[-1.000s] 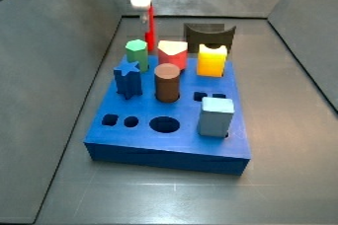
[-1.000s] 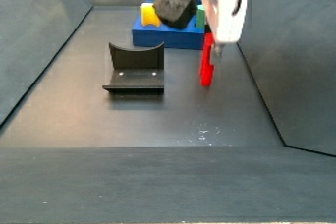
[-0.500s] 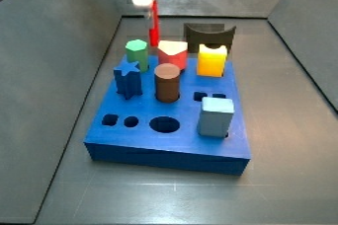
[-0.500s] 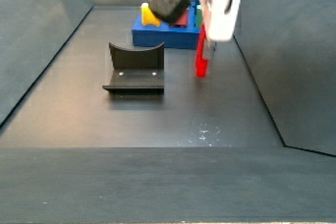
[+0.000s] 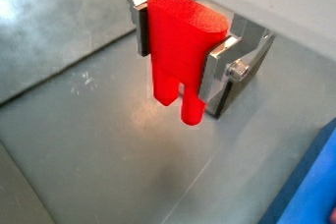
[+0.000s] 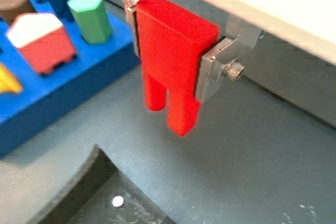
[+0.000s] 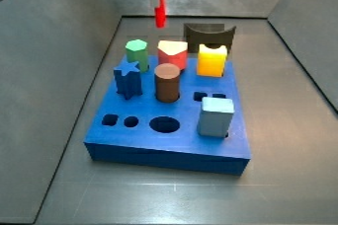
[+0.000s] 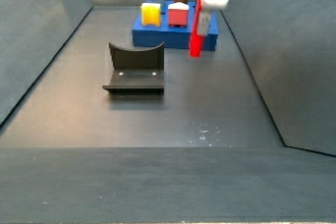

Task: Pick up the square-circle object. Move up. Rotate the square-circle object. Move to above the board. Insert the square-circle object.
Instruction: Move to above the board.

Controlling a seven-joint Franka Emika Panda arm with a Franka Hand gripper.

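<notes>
My gripper (image 5: 182,41) is shut on the square-circle object (image 5: 180,51), a bright red flat block with two short legs hanging down. It also shows in a wrist view (image 6: 171,56) between the silver fingers (image 6: 217,61). In both side views the red block (image 7: 160,2) (image 8: 197,29) hangs in the air, well above the floor, off the end of the blue board (image 7: 172,120) (image 8: 178,33) nearest the dark fixture. The board has a small square hole (image 7: 113,121), a small round hole (image 7: 132,122) and a large round hole (image 7: 164,125) near its front edge.
On the board stand a brown cylinder (image 7: 166,82), a white-topped red heart peg (image 7: 173,53), a green peg (image 7: 136,53), a blue star peg (image 7: 126,77), a yellow block (image 7: 212,61) and a grey-blue cube (image 7: 216,116). The dark fixture (image 8: 133,68) stands on the floor. Grey walls enclose the floor.
My gripper has risen with the red block held in it, lifting it a little higher off the floor. Nothing on the board has moved.
</notes>
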